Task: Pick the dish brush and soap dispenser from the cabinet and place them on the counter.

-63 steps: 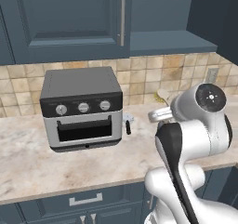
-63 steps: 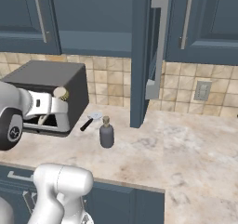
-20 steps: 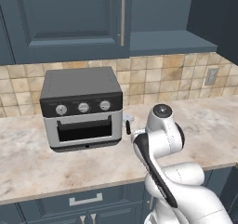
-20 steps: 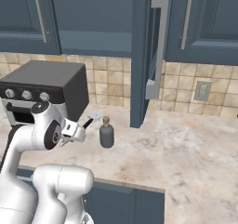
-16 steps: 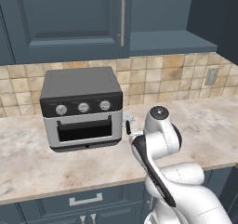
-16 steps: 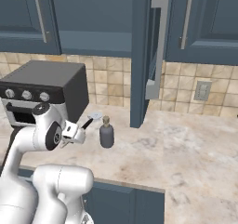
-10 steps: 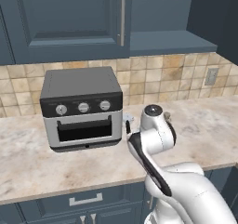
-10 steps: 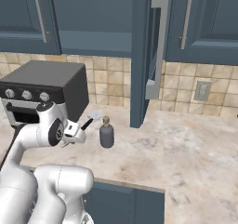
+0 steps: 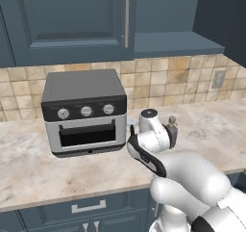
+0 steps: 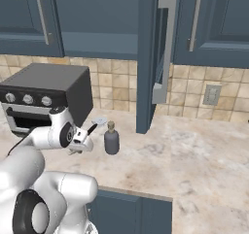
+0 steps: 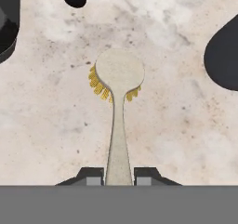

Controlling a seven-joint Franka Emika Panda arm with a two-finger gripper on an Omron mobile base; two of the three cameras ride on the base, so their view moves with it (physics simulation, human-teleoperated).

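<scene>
- Cream-white against the beige marble, the dish brush (image 11: 118,107) runs up from the gripper (image 11: 119,175) in your hand view, its round head fringed with yellow bristles.
- You see the two dark fingertips (image 11: 94,176) pressed against either side of the handle, pinching it.
- You cannot tell from the pictures whether the brush head touches the counter (image 11: 176,125) or hangs just above it.
- In your right base view the gripper (image 10: 83,142) sits low over the counter (image 10: 194,155), near its front edge, just in front of the toaster oven (image 10: 46,96).
- The grey soap dispenser (image 10: 111,139) with its tan pump stands upright on the counter, just beside the gripper and apart from it.
- Behind the dispenser you see a small white item with a short black handle (image 10: 96,124) lying towards the tiled backsplash.
- The cabinet (image 10: 151,58) stands with one door swung open, edge-on above the counter.
- In your left base view the soap dispenser (image 9: 172,130) peeks out from behind the white arm, right of the toaster oven (image 9: 84,111).
</scene>
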